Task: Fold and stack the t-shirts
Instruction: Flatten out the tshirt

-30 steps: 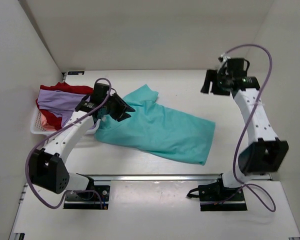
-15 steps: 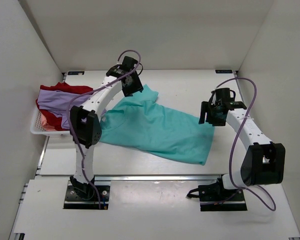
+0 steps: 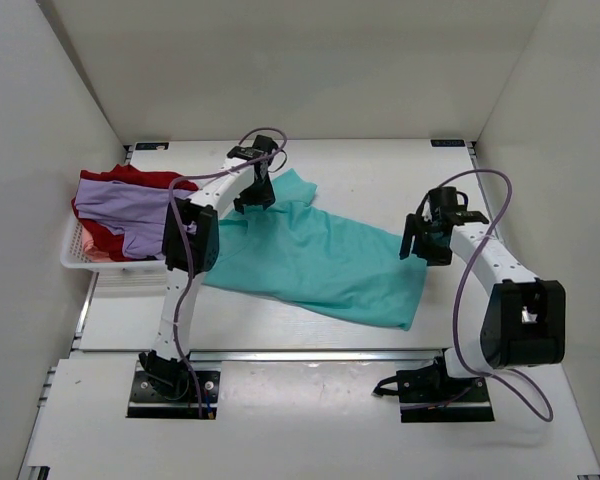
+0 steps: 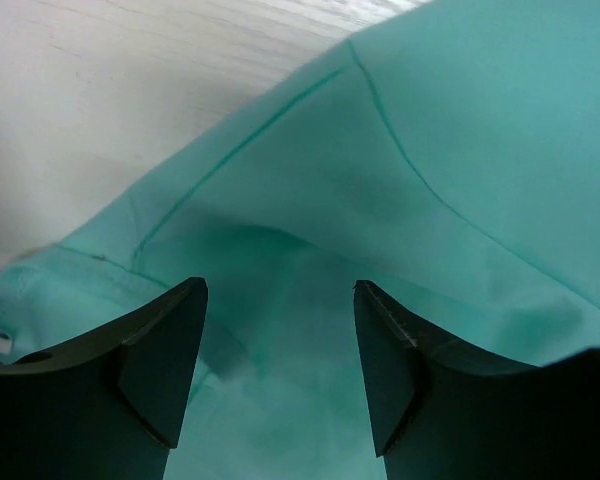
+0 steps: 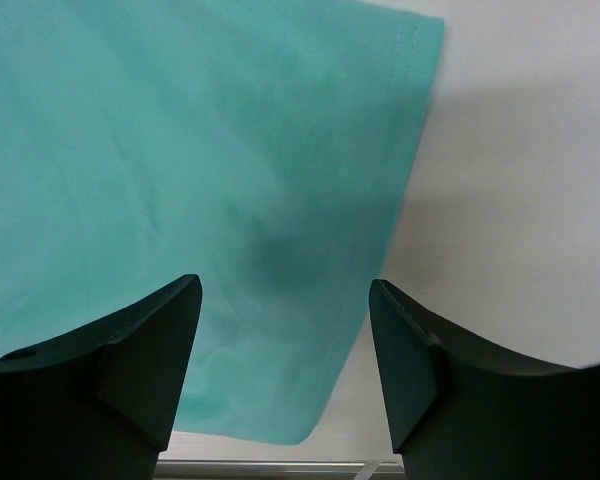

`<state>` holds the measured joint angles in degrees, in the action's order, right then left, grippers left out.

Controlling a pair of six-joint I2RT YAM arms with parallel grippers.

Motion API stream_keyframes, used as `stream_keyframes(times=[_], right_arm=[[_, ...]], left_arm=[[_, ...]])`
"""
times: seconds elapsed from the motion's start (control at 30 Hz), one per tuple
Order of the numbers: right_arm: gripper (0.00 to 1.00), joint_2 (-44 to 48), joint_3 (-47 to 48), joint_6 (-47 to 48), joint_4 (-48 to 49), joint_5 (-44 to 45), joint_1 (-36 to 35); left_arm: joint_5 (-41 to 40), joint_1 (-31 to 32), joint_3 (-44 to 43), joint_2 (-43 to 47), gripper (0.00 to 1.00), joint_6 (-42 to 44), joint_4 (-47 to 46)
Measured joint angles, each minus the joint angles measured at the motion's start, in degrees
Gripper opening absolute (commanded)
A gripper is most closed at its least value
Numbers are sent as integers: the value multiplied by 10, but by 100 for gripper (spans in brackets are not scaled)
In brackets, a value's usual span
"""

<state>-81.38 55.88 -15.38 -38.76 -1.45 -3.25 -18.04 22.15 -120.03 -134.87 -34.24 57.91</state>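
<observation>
The white table (image 3: 370, 165) carries a teal t-shirt (image 3: 320, 265) spread out flat and slantwise across its middle, one sleeve toward the far left and the bottom hem toward the near right. At the table's left edge a lavender t-shirt (image 3: 120, 205) lies crumpled on top of a red t-shirt (image 3: 152, 178), both heaped in a white lattice basket (image 3: 75, 258) and spilling over its rim, apart from the teal one. The left arm reaches over the teal shirt's far sleeve, and its pincer (image 4: 280, 290) hangs just above the cloth near a seam, fingers spread wide with nothing between them. The right arm bends in toward the shirt's right edge; its pincer (image 5: 285, 285) is likewise spread wide and empty, poised over the hem where teal cloth meets bare table.
</observation>
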Motion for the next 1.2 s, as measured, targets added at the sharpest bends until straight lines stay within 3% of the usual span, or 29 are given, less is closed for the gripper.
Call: stream_keyframes(times=[0.17,0.3,0.4,0.43,0.47,0.53,0.6,0.8,0.93,1.2], right_arm=[[64,-33,-1,-13,5,10,-9],[66,-66,-1,-25,5,25,-20],[67,-90,1,-31,4,40,-23],[66,-98,2,-32,4,42,-23],[58,-107,4,-34,4,42,-21],[43,-126,10,-35,4,40,-18],[0,-143,17,-33,5,36,-15],[0,-154,35,-37,6,31,-16],[0,-113,43,-28,6,31,-18],[0,78,42,-12,5,7,10]], left_arm=[[-9,-13,-56,-57,72,3,21],[-10,-17,-126,-105,66,5,45],[-10,-16,-163,-126,44,6,54],[-10,-14,-165,-128,30,9,56],[-9,-12,-165,-128,15,11,58],[-6,-9,-165,-128,0,16,63],[-5,-5,-164,-128,0,26,68],[-5,-3,-154,-119,0,35,78],[0,-6,-133,-78,0,35,83],[7,-7,-7,196,0,34,60]])
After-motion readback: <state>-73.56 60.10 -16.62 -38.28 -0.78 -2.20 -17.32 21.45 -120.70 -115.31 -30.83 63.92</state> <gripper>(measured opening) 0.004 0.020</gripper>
